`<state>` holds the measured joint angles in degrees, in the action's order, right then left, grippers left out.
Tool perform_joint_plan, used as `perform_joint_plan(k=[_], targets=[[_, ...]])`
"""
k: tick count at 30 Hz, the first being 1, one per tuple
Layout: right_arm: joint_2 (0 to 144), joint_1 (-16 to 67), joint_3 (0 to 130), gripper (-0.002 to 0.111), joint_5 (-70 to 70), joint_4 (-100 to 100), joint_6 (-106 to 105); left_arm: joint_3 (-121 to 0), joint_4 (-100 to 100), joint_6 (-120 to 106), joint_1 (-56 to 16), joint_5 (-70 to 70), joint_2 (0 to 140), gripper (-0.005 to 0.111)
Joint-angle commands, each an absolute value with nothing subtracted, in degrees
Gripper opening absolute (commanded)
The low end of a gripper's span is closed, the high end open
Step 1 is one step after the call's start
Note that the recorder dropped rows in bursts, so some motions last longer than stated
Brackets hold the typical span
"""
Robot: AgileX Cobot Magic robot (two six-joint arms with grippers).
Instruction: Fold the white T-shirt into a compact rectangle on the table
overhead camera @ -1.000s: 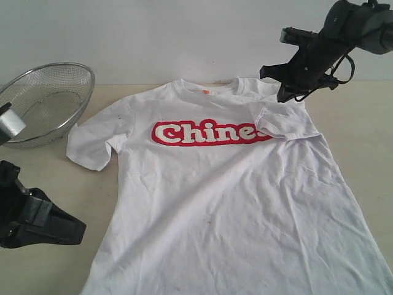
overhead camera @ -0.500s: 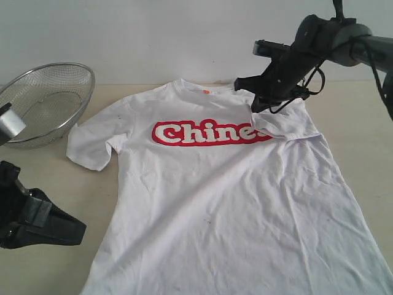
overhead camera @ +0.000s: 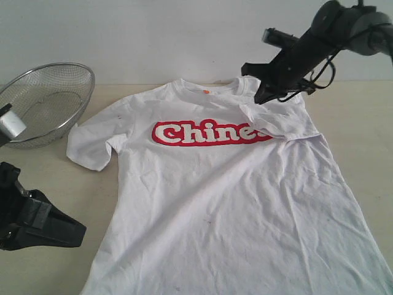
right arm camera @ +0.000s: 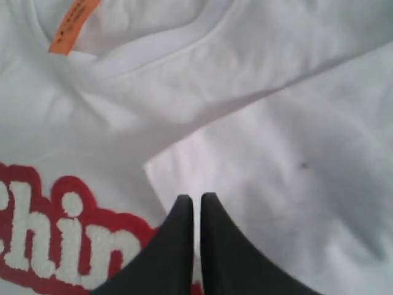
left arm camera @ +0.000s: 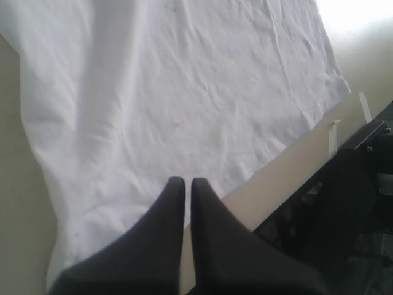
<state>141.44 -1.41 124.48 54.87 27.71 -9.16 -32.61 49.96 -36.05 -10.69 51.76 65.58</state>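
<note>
**Exterior view:** We see one white short-sleeved cotton T-shirt (overhead camera: 233,203) lying chest-up and spread across the pale beige wood-grain worktop (overhead camera: 368,123). One folded sleeve (overhead camera: 282,123) is turned in over the end of the red-outlined lettering (overhead camera: 209,133), and the other sleeve lies flat. The right fingers (overhead camera: 263,93) hang clenched and empty just above the folded sleeve. The left fingers (overhead camera: 61,228), also clenched and empty, sit beside the shirt's lower side. One round wire-mesh metal basket (overhead camera: 49,92) stands at the far left, apart from the cloth.

**Left wrist view:** The two left fingers press together with nothing between them, above the shirt's hem. The hem lies near the worktop's edge, so we judge that a careless tug could drag cloth over it.

**Right wrist view:** The two right fingers meet over the folded sleeve's corner, below one small orange neck tag (right arm camera: 73,24). In our judgement, closed tips brushing here could flip the sleeve open or bunch it, and they cannot pinch fabric unless they part first.

**The count:** one shirt, one basket, one tag, two arms.
</note>
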Motion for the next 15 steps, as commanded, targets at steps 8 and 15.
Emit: perform_joint_plan(k=[8,15], targets=[[139.6,-5.5,124.7,0.0,61.8,13.3,-8.9,-32.8,50.5,-37.0,-10.7,51.5,65.7,0.004],[143.3,-4.7,124.7,0.0,62.0,13.2,-8.4,-32.8,50.5,-37.0,-10.7,51.2,65.7,0.004]])
